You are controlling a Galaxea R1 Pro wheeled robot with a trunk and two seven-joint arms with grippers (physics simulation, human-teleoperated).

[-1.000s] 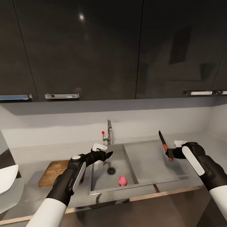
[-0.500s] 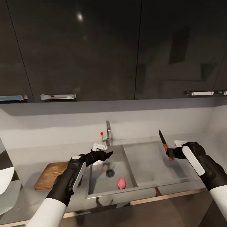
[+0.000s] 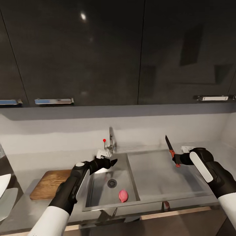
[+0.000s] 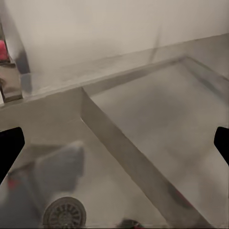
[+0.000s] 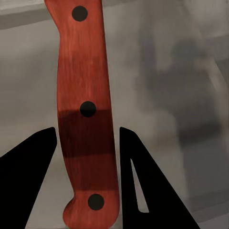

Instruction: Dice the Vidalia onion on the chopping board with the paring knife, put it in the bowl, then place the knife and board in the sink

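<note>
A pink Vidalia onion (image 3: pixel 123 195) lies in the sink (image 3: pixel 98 193), near the basin's front right corner and beside the round drain (image 3: pixel 111 183). My left gripper (image 3: pixel 110 161) hangs open over the basin's back left part, behind the onion; its fingertips (image 4: pixel 9 152) stand wide apart over the drain (image 4: pixel 64 212). My right gripper (image 3: pixel 177 160) is shut on the paring knife (image 3: pixel 170 149), held blade-up over the draining part (image 3: pixel 157 173). The red-orange handle (image 5: pixel 86 109) sits between the fingers. The chopping board (image 3: pixel 49 183) lies left of the sink. The white bowl (image 3: pixel 4 183) is cut off at the left edge.
The chrome tap (image 3: pixel 111 141) and its red knob (image 3: pixel 104 140) rise behind the basin, close to my left gripper. Black upper cabinets (image 3: pixel 98 49) hang above the grey countertop (image 3: pixel 32 164). The counter's front edge (image 3: pixel 177 213) runs low in view.
The whole picture has shifted, so the sink, board and bowl sit further left: the camera moved. Both arms keep their pose, and the knife stays in the right gripper.
</note>
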